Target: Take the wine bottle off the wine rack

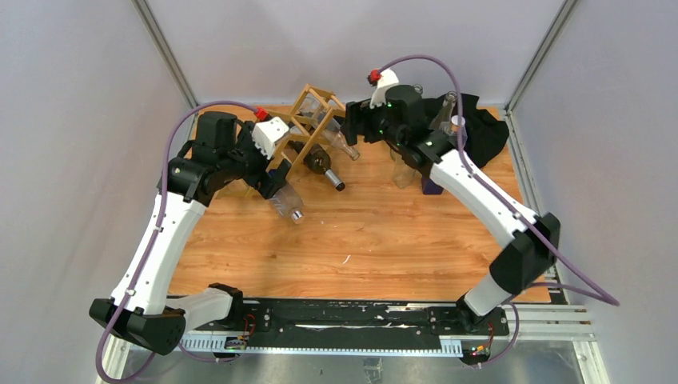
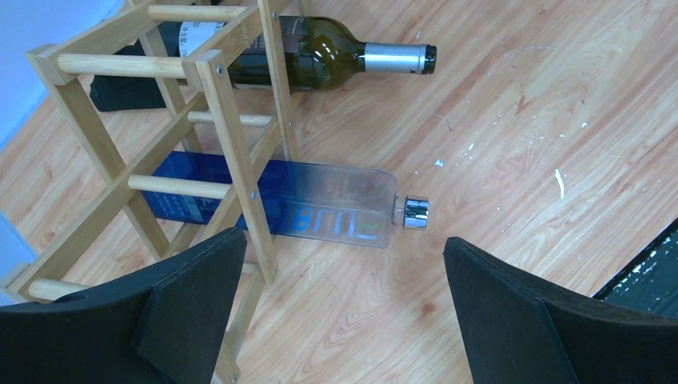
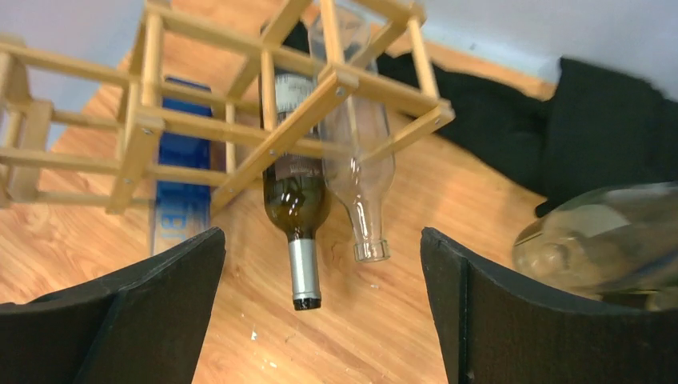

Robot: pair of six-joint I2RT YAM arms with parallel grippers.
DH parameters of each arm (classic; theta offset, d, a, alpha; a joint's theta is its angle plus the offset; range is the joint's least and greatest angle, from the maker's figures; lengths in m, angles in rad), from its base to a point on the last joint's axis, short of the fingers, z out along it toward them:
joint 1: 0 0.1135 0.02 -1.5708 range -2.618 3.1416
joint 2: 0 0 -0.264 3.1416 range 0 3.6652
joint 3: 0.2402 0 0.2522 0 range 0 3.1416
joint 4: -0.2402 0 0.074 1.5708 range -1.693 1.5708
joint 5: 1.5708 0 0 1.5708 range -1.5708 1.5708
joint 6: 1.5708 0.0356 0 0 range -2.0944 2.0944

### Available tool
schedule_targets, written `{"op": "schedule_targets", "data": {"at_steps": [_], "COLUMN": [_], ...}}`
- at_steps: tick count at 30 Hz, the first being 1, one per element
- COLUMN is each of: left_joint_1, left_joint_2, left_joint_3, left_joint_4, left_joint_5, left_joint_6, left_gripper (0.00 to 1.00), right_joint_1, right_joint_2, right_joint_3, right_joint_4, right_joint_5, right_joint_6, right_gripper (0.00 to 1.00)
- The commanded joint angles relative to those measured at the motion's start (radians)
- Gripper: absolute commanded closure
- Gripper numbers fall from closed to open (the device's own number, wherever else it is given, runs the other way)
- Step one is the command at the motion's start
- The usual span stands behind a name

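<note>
Open tabletop (image 1: 376, 240) in front of the bottle necks, free to come in from the near side. Hemmed behind by wine rack (image 1: 316, 120) sticks crossing over dark wine bottle (image 3: 297, 200), clear bottle (image 3: 361, 180) just beside its neck. Crowded to the right by glass bottle (image 3: 592, 236) and black cloth (image 1: 484, 132).

Blue letters "UR" on the half-blue bottle (image 2: 340, 206).

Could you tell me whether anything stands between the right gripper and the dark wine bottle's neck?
Nothing visible does: the open right gripper faces the wine bottle, whose neck juts free of the wine rack. A clear bottle lies close beside it.
</note>
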Motion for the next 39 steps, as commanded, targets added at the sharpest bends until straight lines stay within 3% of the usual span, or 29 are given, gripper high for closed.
{"op": "schedule_targets", "data": {"at_steps": [1,11,27,31,39], "left_joint_1": [0.009,0.009,0.009,0.009,0.009], "left_joint_2": [-0.012,-0.021,-0.039,-0.046,-0.049], "left_joint_3": [0.003,-0.029,-0.051,-0.059,-0.067], "left_joint_4": [-0.004,-0.004,-0.005,-0.005,-0.012], "left_joint_5": [0.019,0.029,0.053,0.054,0.075], "left_joint_6": [0.012,0.037,0.061,0.071,0.095], "left_gripper": [0.0,0.0,0.0,0.01,0.07], "right_joint_1": [0.012,-0.032,-0.077,-0.077,-0.077], "right_joint_2": [0.108,0.381,0.607,0.636,0.608], "right_joint_3": [0.086,0.225,0.345,0.367,0.302], "right_joint_4": [-0.101,-0.185,-0.197,-0.187,-0.104], "right_joint_5": [-0.106,-0.238,-0.272,-0.261,-0.283], "right_joint_6": [-0.015,-0.033,-0.031,-0.034,-0.023], "right_gripper": [0.05,0.02,0.02,0.1,0.44]}}
